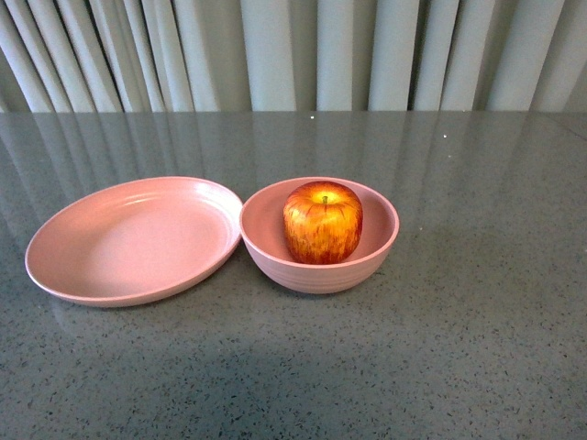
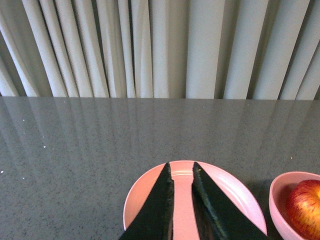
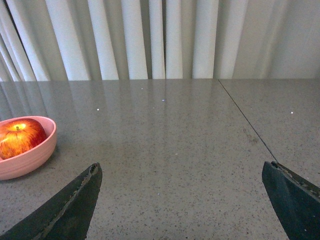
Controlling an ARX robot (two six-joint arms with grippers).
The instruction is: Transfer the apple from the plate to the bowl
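In the front view the plate (image 1: 128, 240) lies on the left of the grey speckled table (image 1: 459, 348), shallow and bare, with nothing resting in it. Its right rim meets the left wall of the bowl (image 1: 316, 270), and the two look to be touching, though the contact line is too tight to be sure of. The bowl sits just right of the plate, near the middle of the table. The apple (image 1: 323, 222) stands upright inside the bowl, stem up; its lower part is hidden behind the bowl's near wall. Pleated pale curtains (image 1: 293, 55) close off the far edge. Neither arm shows in this view.

In the left wrist view the left gripper (image 2: 182, 172) points level toward the plate (image 2: 230, 192) from short of it, its two dark fingers (image 2: 155, 210) drawn nearly together with only a narrow strip of pink showing between them and nothing held. The plate's near part is cut off by the frame edge. Beside it the bowl (image 2: 280, 200) and apple (image 2: 306, 207) are only partly in frame.

In the right wrist view the right gripper (image 3: 182, 167) is spread wide over bare table, well apart from the bowl (image 3: 30, 155). Only the tips of its fingers (image 3: 70, 210) show at the frame corners, and nothing lies between them. The apple (image 3: 20, 137) sits inside the bowl, which is cut off at the frame edge.
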